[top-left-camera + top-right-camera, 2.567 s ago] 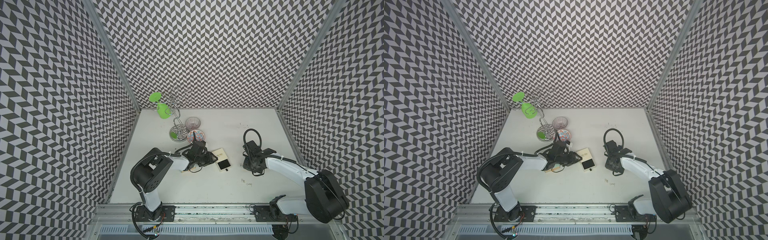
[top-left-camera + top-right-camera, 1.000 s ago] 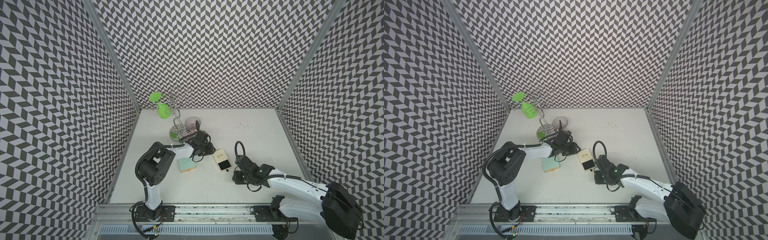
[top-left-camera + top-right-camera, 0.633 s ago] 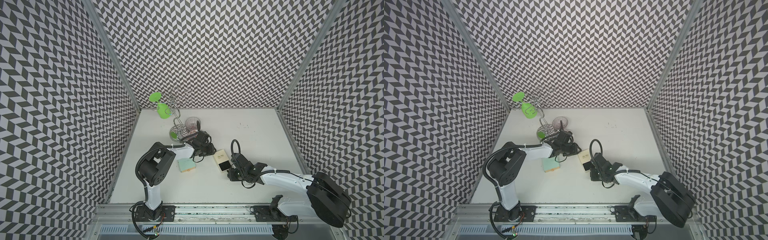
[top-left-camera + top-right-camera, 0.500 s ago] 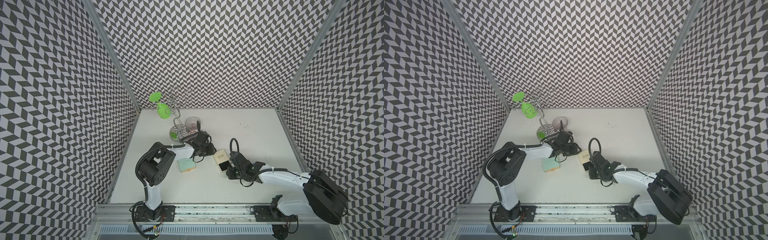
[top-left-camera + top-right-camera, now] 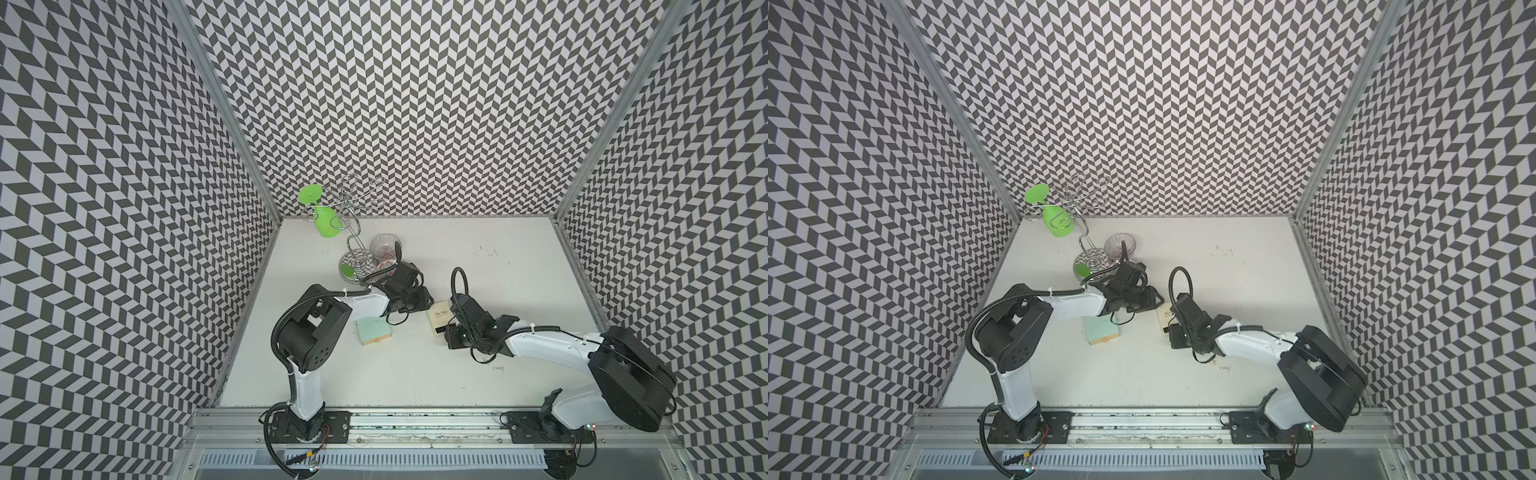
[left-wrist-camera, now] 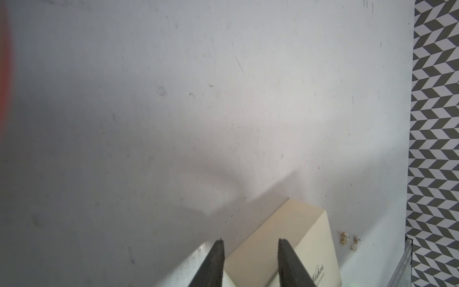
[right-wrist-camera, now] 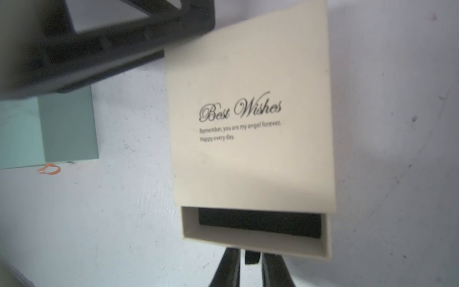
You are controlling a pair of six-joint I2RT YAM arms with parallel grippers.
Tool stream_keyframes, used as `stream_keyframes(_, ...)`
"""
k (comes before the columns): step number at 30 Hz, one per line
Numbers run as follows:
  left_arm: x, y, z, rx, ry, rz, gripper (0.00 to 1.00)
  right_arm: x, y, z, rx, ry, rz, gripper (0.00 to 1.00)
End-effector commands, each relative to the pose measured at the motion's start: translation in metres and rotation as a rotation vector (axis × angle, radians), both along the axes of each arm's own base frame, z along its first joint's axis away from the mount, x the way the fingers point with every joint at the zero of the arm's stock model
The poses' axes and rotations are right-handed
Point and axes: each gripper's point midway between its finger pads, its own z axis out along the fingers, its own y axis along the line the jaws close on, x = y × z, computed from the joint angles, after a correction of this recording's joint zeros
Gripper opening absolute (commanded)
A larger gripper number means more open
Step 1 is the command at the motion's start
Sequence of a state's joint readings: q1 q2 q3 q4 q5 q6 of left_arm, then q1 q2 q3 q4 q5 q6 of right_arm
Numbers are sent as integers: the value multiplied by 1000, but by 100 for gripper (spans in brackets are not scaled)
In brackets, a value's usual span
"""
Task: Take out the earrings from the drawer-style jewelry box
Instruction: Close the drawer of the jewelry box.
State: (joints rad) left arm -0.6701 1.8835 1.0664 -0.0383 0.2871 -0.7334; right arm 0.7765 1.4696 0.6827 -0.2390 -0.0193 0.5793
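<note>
Lying uncovered, the mint-green box (image 5: pixel 373 336) sits on the table (image 5: pixel 415 374) behind the left gripper (image 6: pixel 250 244), beside its forearm. Earlier that arm hid most of it. The gripper was already at the cream jewelry box (image 7: pixel 248 111) and has since shifted a little toward the back. Fingers apart, astride the box corner farthest from the right gripper. Whether they press it: cannot tell. Box about where it was.

Right gripper (image 7: pixel 250 253) has come in from well off to the box's right and now stands at its drawer end. Fingers nearly together, pinched on the black pull tab (image 7: pixel 252 258) of the drawer (image 7: pixel 248 242), right at the tips. Drawer out a little; a strip of black lining shows.

Earrings (image 5: pixel 497 368): a pair, loose on the table behind the right gripper, just beside its forearm, apart from the box. Same spot as before.
</note>
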Motion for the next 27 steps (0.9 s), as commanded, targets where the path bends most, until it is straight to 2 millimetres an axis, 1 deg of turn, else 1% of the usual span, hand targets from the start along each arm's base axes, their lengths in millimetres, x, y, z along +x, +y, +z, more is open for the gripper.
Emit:
stream_keyframes(1, -1, -12, 2, -18, -15, -32, 38, 19, 14, 12, 26, -67, 14, 18)
stream_keyframes(7, 0, -11, 4, -19, -19, -30, 38, 23, 20, 11, 25, -61, 25, 18)
stream_keyframes(10, 2, -11, 8, -18, -27, -21, 38, 21, 20, 10, 24, -54, 31, 18)
stream_keyframes(12, 4, -10, 16, -15, -42, -7, 38, 19, 18, 13, 24, -50, 30, 17)
stream_keyframes(14, 7, -8, 25, -12, -55, 9, 40, 15, 15, 18, 31, -51, 28, 18)
stream_keyframes(16, 8, -6, 39, -11, -73, 26, 42, 11, 11, 28, 44, -58, 22, 19)
stream_keyframes(19, 0, 3, 57, -23, -87, 53, 44, 4, 2, 49, 65, -81, 2, 22)
stream_keyframes(22, -22, 18, 70, -44, -91, 66, 46, 2, -9, 75, 83, -126, -33, 30)
stream_keyframes(23, -30, 26, 75, -47, -99, 73, 46, 3, -15, 84, 81, -149, -54, 34)
stream_keyframes(25, -47, 45, 81, -40, -108, 90, 49, 7, -29, 99, 63, -195, -121, 47)
stream_keyframes(27, -61, 71, 88, -22, -132, 129, 55, 13, -46, 116, 45, -262, -202, 65)
